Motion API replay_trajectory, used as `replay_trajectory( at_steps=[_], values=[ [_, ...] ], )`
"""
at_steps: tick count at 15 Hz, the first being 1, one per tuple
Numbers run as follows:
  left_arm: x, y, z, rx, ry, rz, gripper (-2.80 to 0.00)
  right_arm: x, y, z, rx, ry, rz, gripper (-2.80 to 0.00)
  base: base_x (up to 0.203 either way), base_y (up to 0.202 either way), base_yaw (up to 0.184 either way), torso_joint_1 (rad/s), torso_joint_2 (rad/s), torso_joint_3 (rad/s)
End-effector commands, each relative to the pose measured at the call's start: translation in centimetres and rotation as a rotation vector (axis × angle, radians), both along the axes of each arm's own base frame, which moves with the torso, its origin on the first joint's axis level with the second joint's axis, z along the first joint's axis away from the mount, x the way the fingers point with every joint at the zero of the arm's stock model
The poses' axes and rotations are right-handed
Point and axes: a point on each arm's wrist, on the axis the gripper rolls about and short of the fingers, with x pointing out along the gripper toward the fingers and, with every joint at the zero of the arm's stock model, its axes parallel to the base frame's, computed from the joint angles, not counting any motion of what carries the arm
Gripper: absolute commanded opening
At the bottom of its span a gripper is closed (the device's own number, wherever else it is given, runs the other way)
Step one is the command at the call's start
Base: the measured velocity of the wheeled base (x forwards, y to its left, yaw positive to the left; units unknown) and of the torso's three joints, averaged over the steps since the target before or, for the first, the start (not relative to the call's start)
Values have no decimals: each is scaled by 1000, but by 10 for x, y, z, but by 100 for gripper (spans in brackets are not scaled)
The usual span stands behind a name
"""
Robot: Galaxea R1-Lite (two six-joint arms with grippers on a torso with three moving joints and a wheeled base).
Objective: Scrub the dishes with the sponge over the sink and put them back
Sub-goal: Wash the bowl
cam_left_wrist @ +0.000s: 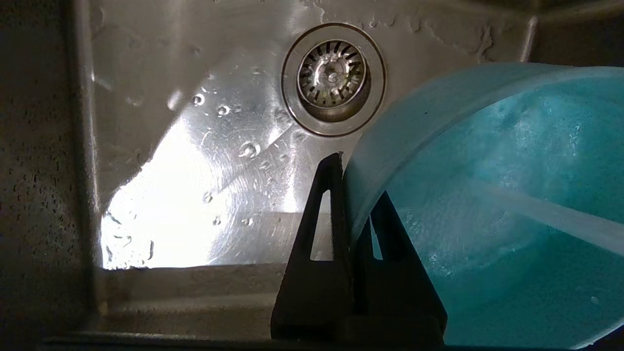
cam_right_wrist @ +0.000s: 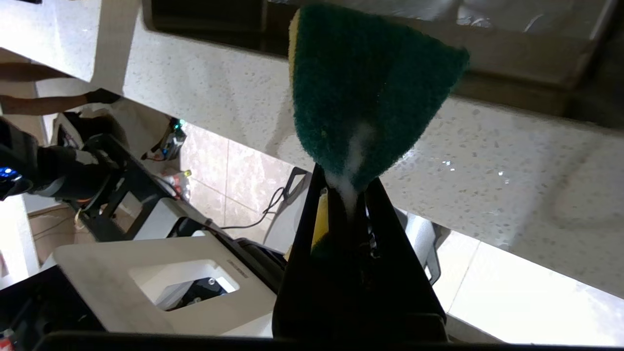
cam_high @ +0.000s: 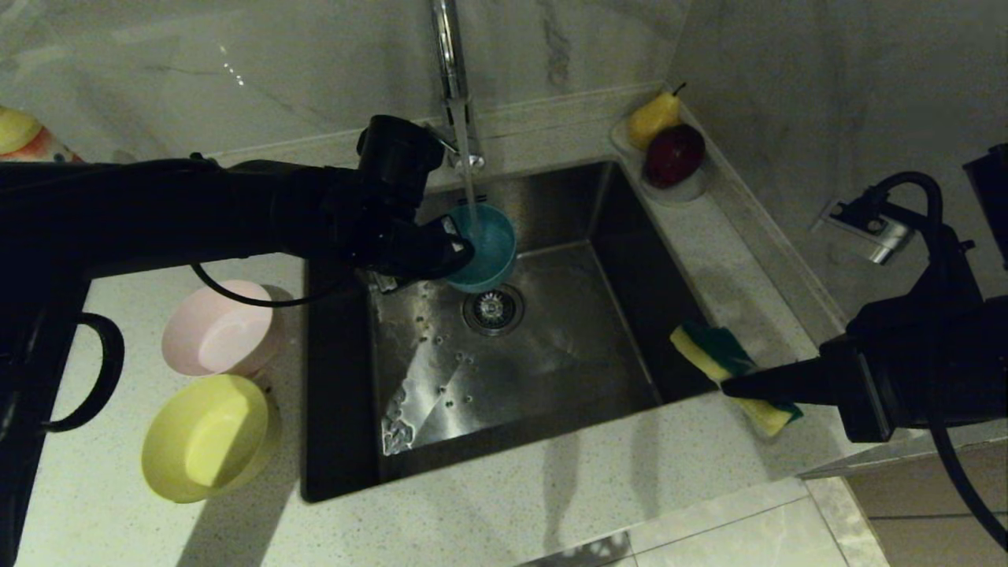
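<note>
Left gripper clamping blue bowl under faucet stream.

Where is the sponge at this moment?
In the head view the sponge is on the robot's right, clamped in the right gripper above the counter at the sink's front right corner, not over the basin.

Both arms extended, fingers seemingly clamped.
</note>
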Motion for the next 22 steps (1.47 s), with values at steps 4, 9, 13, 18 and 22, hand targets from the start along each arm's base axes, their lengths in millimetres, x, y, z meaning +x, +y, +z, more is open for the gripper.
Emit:
replay_trajectory(
  at_steps=[4,9,13,18,22],
  values=[
    [-5,4,6,32,-24,58,-280,-3,-3,2,13,-1,10,-280,0,0,0,0,0,0],
    [-40,24,32,104,-74,90,-280,-6,-6,8,24,-26,4,-280,0,0,0,0,0,0],
    [-75,46,53,143,-143,142,-280,-3,-4,2,14,-3,1,-280,0,0,0,0,0,0],
    [-97,80,101,127,-387,199,-280,-3,-4,7,13,-20,0,-280,0,0,0,0,0,0],
    [-112,88,110,113,-506,177,-280,-1,-3,5,4,-19,3,-280,0,0,0,0,0,0]
  ],
)
